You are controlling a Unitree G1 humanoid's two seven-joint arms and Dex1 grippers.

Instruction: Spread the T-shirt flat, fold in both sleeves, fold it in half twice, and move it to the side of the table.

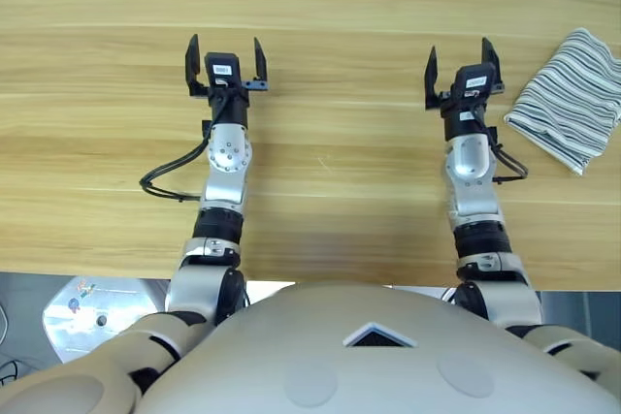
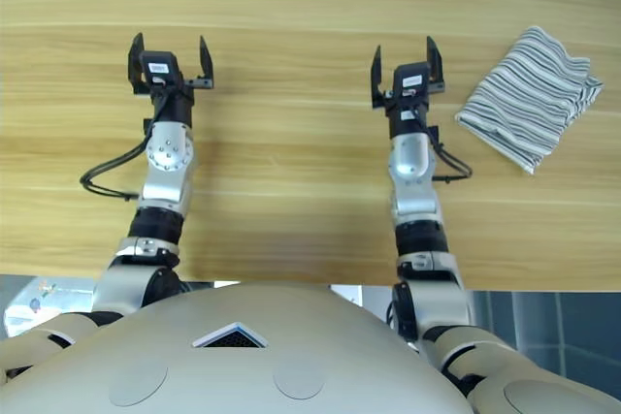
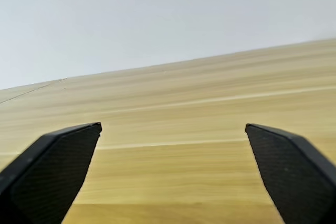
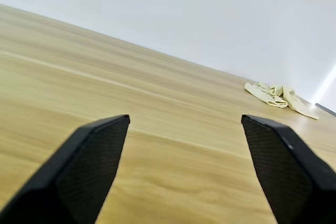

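Striped and folded small, the T-shirt (image 1: 568, 99) lies at the right side of the table (image 1: 340, 7), near the right gripper (image 1: 459, 50), which gapes empty like the left gripper (image 1: 226, 46), so a careless sideways swing might knock the folds loose.

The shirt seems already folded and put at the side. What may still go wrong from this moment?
1. The open, empty right gripper is near the folded T-shirt; a sideways swing of that arm might push it and loosen the folds.
2. The T-shirt lies askew with uneven edges, so its layers may slip open if the table is bumped.
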